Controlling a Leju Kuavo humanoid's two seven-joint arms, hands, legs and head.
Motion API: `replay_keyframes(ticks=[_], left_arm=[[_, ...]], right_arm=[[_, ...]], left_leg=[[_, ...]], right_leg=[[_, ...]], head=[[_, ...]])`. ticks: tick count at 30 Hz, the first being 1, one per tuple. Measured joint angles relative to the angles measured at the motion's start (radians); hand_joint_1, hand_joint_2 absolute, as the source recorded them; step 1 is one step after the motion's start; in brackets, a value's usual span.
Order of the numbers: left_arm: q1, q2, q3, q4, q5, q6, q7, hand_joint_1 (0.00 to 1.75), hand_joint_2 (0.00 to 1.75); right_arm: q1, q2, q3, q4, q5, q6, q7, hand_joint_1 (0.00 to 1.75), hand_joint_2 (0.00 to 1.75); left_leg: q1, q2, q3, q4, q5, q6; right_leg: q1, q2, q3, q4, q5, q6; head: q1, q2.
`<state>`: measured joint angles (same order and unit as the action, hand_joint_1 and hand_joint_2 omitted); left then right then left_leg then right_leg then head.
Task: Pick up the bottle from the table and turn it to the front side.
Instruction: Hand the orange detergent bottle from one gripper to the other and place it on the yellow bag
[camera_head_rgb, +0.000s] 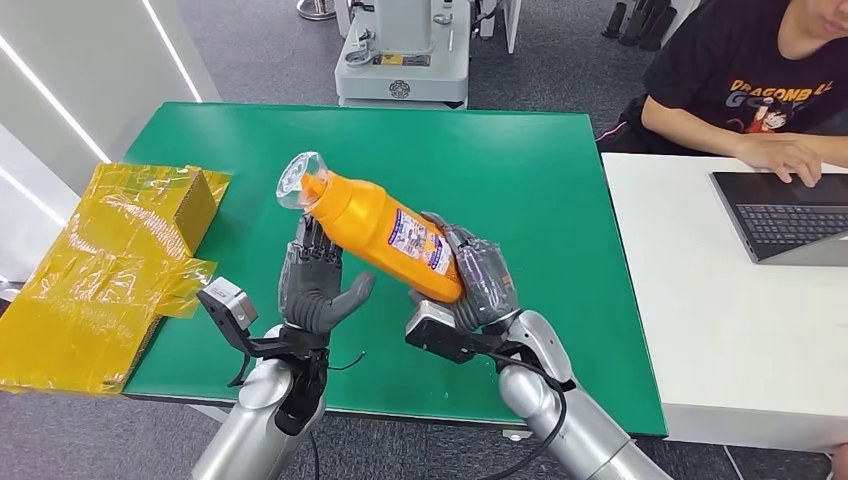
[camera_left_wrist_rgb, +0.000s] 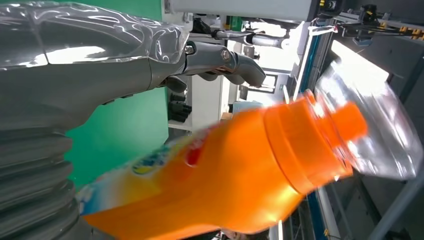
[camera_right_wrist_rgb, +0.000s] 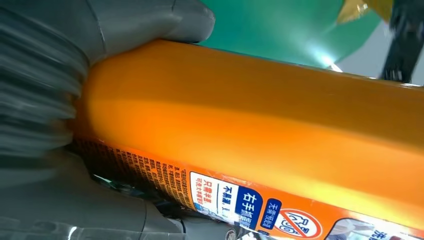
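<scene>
Bottle (camera_head_rgb: 385, 226) is off the green table (camera_head_rgb: 560, 190): orange body, clear cap, held in the air above the near-middle of the table, tilted, cap end pointing up and toward the far left corner. Right hand (camera_head_rgb: 472, 280) grips its lower end, fingers wrapped round the base; right wrist view shows thumb and palm pressed against the orange body. Left hand (camera_head_rgb: 318, 280) is raised just beside the neck, palm up, fingers spread and holding nothing; whether fingertips touch the bottle, cannot tell.

Pick-up looks done. Handing over to the left hand looks underway, not finished; a small-print label with warning symbols faces the head camera, likely the back side, while the left wrist view catches a colourful logo panel on another face. Remaining, by my reading: lay the bottle in the open left hand, which then grips it.

Yellow wrapped box (camera_head_rgb: 190, 200) lies at the left edge of the table. Person at a laptop (camera_head_rgb: 790, 215) sits at the adjoining white desk.
</scene>
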<state>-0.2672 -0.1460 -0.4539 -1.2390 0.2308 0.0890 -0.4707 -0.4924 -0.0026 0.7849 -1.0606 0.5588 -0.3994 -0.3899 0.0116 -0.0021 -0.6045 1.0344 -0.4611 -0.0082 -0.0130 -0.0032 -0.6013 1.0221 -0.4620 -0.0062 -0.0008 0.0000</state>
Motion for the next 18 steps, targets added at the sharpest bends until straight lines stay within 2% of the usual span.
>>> replay_keyframes(ticks=[6,18], left_arm=[[0.0,-0.007,0.008,0.0,-0.011,0.03,0.0,0.0,1.75],[-0.004,-0.01,0.015,0.021,-0.012,0.028,0.005,0.0,1.75]], right_arm=[[0.0,0.008,0.016,0.026,0.03,0.045,0.03,1.75,1.75],[0.0,0.01,0.018,0.035,0.07,0.162,0.054,1.75,1.75]], left_leg=[[0.0,0.0,0.0,0.0,0.0,0.0],[0.0,0.0,0.0,0.0,0.0,0.0]], right_leg=[[0.0,0.0,0.0,0.0,0.0,0.0],[0.0,0.0,-0.001,0.0,0.0,0.0]], head=[[0.0,0.0],[0.0,0.0]])
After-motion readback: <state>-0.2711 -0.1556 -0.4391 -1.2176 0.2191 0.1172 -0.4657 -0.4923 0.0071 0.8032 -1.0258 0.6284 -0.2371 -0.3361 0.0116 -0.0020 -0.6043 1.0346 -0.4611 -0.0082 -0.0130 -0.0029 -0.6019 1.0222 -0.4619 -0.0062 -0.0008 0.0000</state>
